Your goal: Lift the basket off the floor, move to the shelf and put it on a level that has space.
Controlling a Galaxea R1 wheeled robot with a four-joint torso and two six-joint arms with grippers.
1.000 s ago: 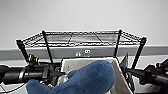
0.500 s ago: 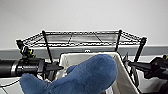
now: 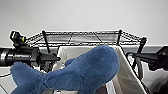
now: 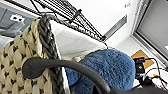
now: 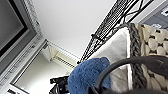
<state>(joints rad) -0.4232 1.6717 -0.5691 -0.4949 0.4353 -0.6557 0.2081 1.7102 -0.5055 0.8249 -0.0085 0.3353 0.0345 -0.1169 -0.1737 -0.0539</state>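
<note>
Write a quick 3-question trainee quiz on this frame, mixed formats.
1. True or false: the cream woven basket with pale fabric lining holds a blue plush toy.
2. Multiple choice: in the head view, the black metal wire rack's top tier appears A) behind and above the basket's far rim, B) below the basket, C) to the left of it.
3. Fill in: in the left wrist view, the basket's rim is a dark ____ band.

Key: 1 true; 2 A; 3 braided.
</note>
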